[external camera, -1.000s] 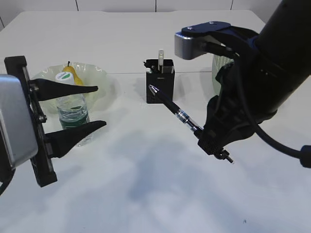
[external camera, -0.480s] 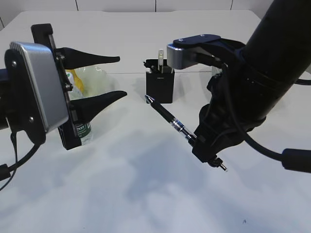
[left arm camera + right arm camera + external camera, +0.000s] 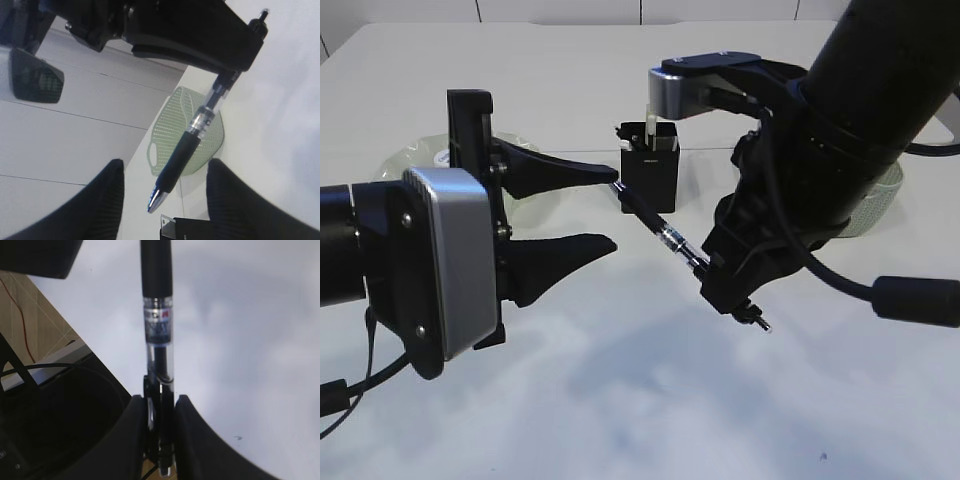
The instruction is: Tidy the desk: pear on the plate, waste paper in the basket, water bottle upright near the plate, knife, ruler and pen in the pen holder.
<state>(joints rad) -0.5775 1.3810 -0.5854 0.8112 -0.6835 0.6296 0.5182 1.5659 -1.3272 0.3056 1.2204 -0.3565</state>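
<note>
Pen (image 3: 665,232), a black-gripped ballpoint with a clear plastic barrel and a silver tip, is hanging in the air above the white smooth tabletop (image 3: 620,400), slanting from its clicker end low at the right up toward its tip, which is pointing at the gap between the left arm's fingers. The right end effector (image 3: 159,430) is clenching it close to the clicker end, so most of the barrel is sticking out unsupported. The left end effector (image 3: 585,210) is standing released, holding nothing, its two black fingers (image 3: 102,200) flanking the pen's tip in the left wrist view, seemingly for a handover.

Just behind the tip, the matte black square pen holder (image 3: 650,175) is standing on the tabletop with a white stick-like item already rising out of it. The sage-green woven-pattern plastic basket (image 3: 185,135) is sitting further right, and the ruffled pale green glass plate (image 3: 405,155) is peeking out behind the left arm.

The likely risks: with such a short grip on the tail, any nudge from a left finger could be levering the pen sideways and twisting it out of the right fingers. If the right end effector lets go before the left is closing firmly, the pen would be dropping and rolling. The slick silver tip is offering a poor hold. The holder is close, so a swinging arm could be knocking it over.
</note>
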